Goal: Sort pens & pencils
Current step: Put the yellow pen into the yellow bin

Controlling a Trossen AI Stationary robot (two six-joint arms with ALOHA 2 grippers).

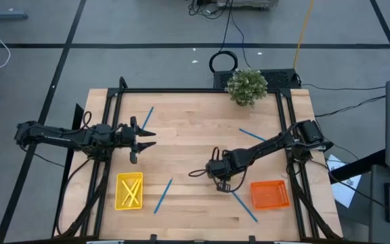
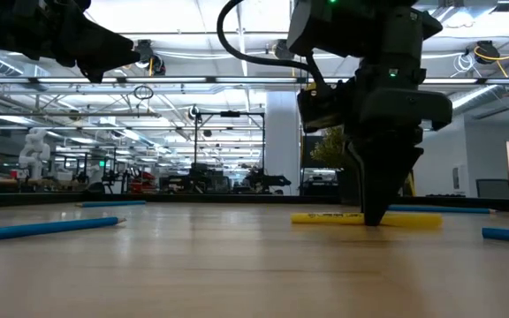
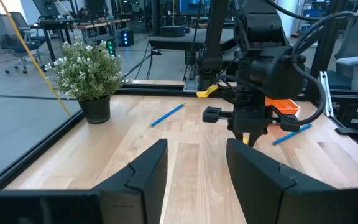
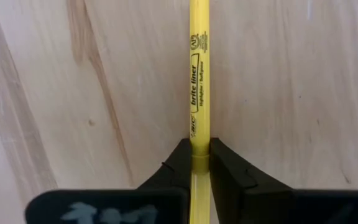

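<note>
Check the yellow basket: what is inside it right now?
The yellow basket holds several yellow pens lying crossed over one another; an exact count isn't readable. No blue pencils show inside. The high view alone looks into it, so anything beneath the pens is hidden.

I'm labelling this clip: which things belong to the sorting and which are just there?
Sorting: yellow pen pinched in the right claw; blue pencils on the table; yellow basket holding pens; orange basket.
Just there: potted plant; left claw, open, waiting.

Yellow pen [image 4: 198,74], blue pencils [image 1: 162,195], orange basket [image 1: 270,194], yellow basket [image 1: 129,192]
</note>
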